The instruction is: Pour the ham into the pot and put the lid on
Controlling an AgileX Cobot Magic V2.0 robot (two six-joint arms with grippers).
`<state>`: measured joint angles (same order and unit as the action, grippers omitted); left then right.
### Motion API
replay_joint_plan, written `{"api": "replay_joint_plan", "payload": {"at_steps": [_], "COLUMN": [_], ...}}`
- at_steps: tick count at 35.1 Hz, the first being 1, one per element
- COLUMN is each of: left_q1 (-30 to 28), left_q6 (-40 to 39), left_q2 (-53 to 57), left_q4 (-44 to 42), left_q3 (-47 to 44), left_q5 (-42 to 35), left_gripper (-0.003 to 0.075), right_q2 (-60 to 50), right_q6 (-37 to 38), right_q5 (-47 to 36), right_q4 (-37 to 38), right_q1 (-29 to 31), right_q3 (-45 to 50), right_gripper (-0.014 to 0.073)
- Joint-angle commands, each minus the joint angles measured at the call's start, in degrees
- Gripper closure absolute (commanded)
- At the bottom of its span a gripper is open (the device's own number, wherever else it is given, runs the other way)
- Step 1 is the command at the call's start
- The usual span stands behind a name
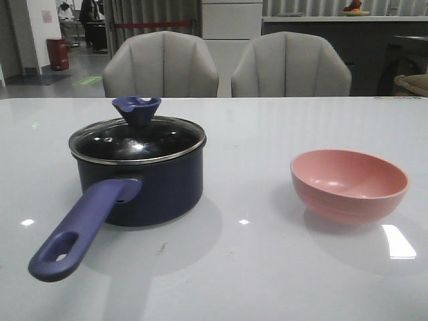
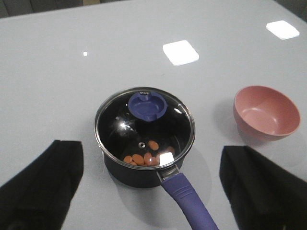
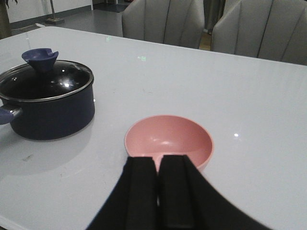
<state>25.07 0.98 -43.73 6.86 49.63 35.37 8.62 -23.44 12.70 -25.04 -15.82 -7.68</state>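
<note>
Front view: pot [image 1: 144, 184] is sitting on the white bench [image 1: 267, 267] at left, its periwinkle handle [image 1: 83, 227] pointing toward the camera, w/ the glass lid [image 1: 137, 140] resting flat on the rim and covering it. Lid glare is hiding the contents here. Pink bowl [image 1: 349, 185] is standing upright, well apart to the right; nothing is showing inside it. No arm is appearing in this view.

Left wrist view: ham [image 2: 144, 157] is lying inside the pot, visible thru the glass as several orange-pink pieces, partly masked by a bright reflection, so the exact count is unclear. Handle end is getting cut off by the frame edge. Left end effector [image 2: 151, 191] is showing as two dark fingers [image 2: 43, 184] set wide apart, holding nothing; tips are in frame.

Right wrist view: right end effector [image 3: 158, 165] is hovering by the bowl's near rim, fingers pressed together, approx. touching, gripping nothing. Pot is partly cropped at the frame edge.
</note>
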Motion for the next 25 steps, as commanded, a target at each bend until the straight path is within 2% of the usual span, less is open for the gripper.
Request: {"api": "replay_joint_plan", "payload": {"at_steps": [1, 10, 18, 19, 21, 25], "left_q1": [0.4, 0.4, 0.4, 0.4, 0.4, 0.4], "left_q6": [0.2, 0.2, 0.2, 0.2, 0.2, 0.2], "left_q2": [8.6, 33.1, 39.0, 39.0, 39.0, 39.0], "left_q4": [0.4, 0.0, 0.0, 0.0, 0.0, 0.0], "left_q3": [-4.1, -23.4, -30.8, -31.1, -31.6, -32.0], "left_q5": [-7.9, -14.0, -16.0, -16.2, -16.8, -16.8], "left_gripper": [0.0115, 0.0117, 0.0122, 0.0141, 0.0232, 0.0515], "right_q2": [0.4, 0.4, 0.4, 0.4, 0.4, 0.4], "right_q6": [-0.4, -0.4, -0.4, -0.4, -0.4, -0.4], "right_q5": [-3.7, -3.7, -3.7, -3.7, -3.7, -3.7], "right_q4": [-0.5, -0.5, -0.5, -0.5, -0.5, -0.5], "right_q1": [-0.1, -0.1, -0.1, -0.1, -0.1, -0.1], "right_q3": [-1.5, -1.5, -1.5, -1.5, -1.5, -1.5], "right_gripper": [0.0447, 0.0447, 0.0447, 0.0447, 0.0447, 0.0447]}}
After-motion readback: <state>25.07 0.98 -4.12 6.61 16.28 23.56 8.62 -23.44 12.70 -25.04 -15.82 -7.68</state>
